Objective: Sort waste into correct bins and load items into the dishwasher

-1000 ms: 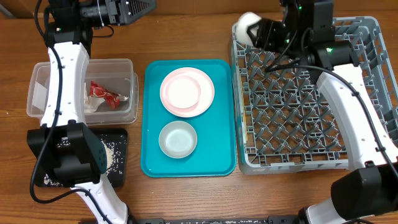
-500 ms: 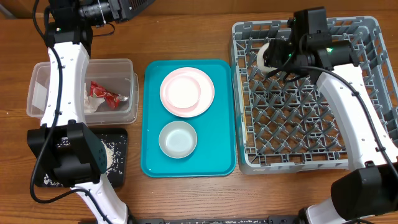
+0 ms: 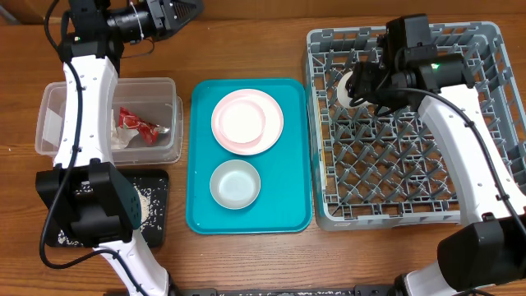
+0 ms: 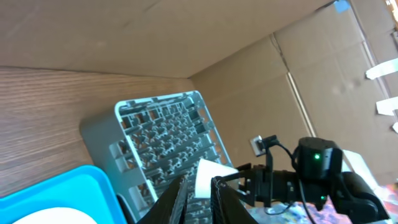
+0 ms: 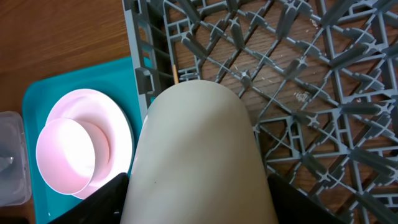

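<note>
My right gripper is shut on the small white cup, holding it on its side just above the pegs at the back left of the grey dishwasher rack. In the right wrist view the cup fills the space between the black fingers. The large pink plate, with the smaller pink dish on it, and the grey bowl sit on a teal tray. My left gripper hangs high at the back left, its fingers nearly together and holding nothing.
The clear tub at the left holds the red wrapper and the white napkin. The black tray at the front left carries rice-like scraps. The left arm crosses above both bins.
The right gripper carried the cup from over the rack's back left corner toward the front and down to just above the pegs. The left gripper moved slightly down.
</note>
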### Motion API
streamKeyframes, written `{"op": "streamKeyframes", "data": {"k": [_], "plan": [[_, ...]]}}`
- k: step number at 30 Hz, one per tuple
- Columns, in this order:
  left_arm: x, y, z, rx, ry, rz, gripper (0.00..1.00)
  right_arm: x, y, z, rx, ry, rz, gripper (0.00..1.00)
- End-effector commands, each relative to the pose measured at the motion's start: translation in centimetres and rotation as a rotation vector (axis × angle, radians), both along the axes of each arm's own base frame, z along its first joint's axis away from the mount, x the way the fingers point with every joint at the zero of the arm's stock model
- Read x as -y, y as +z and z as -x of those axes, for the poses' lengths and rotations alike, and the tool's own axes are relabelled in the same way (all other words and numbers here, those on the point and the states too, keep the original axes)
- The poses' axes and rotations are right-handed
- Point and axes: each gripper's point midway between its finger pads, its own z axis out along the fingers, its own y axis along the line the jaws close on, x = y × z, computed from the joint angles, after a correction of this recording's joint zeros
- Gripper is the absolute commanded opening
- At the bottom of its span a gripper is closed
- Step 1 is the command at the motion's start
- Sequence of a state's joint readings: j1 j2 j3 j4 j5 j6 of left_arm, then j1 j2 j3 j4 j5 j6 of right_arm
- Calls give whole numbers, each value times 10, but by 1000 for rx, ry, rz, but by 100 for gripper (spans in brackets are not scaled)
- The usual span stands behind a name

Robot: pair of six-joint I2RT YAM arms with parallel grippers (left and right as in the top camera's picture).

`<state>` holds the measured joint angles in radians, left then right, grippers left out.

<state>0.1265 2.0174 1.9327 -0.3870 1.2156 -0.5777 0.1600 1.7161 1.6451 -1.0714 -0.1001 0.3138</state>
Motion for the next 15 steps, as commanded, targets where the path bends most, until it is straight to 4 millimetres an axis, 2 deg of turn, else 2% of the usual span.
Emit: {"op": "streamKeyframes", "data": {"k": [1, 7, 15], "plan": [[-4, -1, -6, 53, 16, -39, 16, -11, -6, 3, -5, 26, -4, 34], [-4, -1, -6, 53, 16, -39, 16, -23, -18, 3, 11, 52, 26, 34], [-4, -1, -6, 53, 15, -38, 17, -18, -35, 5, 1, 38, 93, 35]]}}
